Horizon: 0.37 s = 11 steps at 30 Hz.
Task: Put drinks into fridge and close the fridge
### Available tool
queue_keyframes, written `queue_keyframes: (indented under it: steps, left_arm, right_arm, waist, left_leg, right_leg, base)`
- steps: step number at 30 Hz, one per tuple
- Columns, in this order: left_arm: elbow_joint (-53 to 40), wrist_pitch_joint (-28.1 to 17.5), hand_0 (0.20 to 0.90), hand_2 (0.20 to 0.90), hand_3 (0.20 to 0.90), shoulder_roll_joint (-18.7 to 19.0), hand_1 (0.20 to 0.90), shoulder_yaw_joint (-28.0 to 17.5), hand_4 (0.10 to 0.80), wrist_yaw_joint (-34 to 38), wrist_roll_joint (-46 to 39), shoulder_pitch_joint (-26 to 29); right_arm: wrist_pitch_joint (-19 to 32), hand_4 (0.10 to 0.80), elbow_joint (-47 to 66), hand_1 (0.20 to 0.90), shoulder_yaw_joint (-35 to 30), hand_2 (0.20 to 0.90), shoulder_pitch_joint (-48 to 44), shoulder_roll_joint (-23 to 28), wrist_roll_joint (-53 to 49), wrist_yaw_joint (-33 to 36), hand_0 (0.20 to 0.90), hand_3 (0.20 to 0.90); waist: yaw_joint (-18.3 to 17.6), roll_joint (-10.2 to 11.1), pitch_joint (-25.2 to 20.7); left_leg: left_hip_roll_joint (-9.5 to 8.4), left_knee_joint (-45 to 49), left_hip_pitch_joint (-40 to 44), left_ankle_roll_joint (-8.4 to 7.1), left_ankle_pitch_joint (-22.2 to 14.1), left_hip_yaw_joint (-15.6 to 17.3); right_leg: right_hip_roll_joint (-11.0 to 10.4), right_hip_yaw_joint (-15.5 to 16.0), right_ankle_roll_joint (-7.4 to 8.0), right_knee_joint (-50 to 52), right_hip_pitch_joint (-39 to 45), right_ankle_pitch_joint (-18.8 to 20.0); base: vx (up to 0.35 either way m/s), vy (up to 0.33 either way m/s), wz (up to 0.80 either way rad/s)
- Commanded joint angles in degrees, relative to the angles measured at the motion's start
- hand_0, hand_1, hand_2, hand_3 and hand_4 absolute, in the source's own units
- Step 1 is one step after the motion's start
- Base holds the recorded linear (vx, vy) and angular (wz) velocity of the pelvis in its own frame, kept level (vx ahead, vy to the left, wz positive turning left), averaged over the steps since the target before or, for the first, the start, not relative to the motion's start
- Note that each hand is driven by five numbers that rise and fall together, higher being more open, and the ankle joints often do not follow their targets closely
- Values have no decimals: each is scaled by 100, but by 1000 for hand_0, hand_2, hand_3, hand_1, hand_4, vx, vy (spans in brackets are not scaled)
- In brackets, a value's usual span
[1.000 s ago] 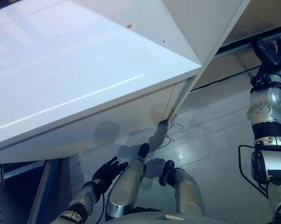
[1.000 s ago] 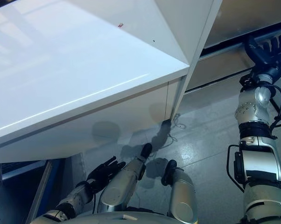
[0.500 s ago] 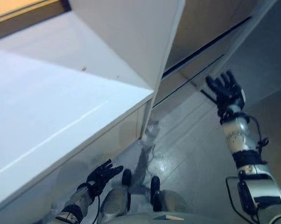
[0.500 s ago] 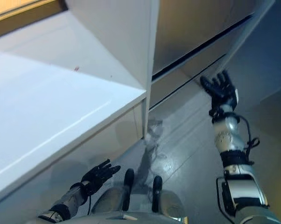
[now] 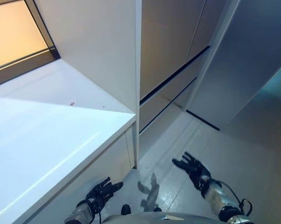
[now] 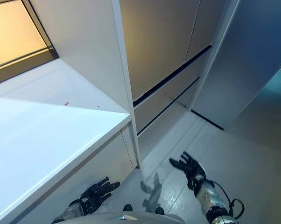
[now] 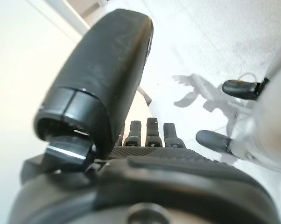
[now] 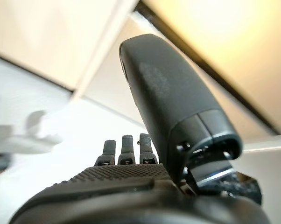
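While both hands hang low with nothing in them, the right hand (image 5: 193, 167) splayed over the floor (image 5: 243, 154) and the left hand (image 5: 101, 191) loosely spread beside the white counter (image 5: 47, 140), no drink shows in any view. Judging by that, the work sits between steps; next comes finding a drink. Whether the tall grey panels (image 5: 168, 51) are the fridge cannot be told.
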State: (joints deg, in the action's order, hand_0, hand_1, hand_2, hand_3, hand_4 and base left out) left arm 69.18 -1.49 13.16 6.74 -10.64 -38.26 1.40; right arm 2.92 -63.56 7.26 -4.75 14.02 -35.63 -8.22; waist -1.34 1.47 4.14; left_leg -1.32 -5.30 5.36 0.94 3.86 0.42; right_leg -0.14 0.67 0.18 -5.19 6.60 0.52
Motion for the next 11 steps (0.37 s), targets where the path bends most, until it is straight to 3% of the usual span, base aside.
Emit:
queue_keyframes:
  steps: [1,11]
  left_arm:
    - [404,-358,900,900,900,66,900,-154,800,-283,101,137]
    - [624,-341,900,900,900,7,900,-308,800,-352,207,116]
  right_arm:
    - [368,800,-290,900,-302,900,-188,78,89,-122,900,900]
    - [32,800,-1015,900,-311,900,-4,-91,659,-428,900,900]
  waist:
    - [39,72,-282]
    - [55,-8,-331]
  left_leg:
    - [-155,233,-11,144,-458,221]
    - [-186,181,44,154,-425,138]
  right_leg:
    - [58,45,55,215,-274,212]
    - [48,98,47,155,-193,231]
  base:
    - [38,20,-7]
    - [-26,12,-1]
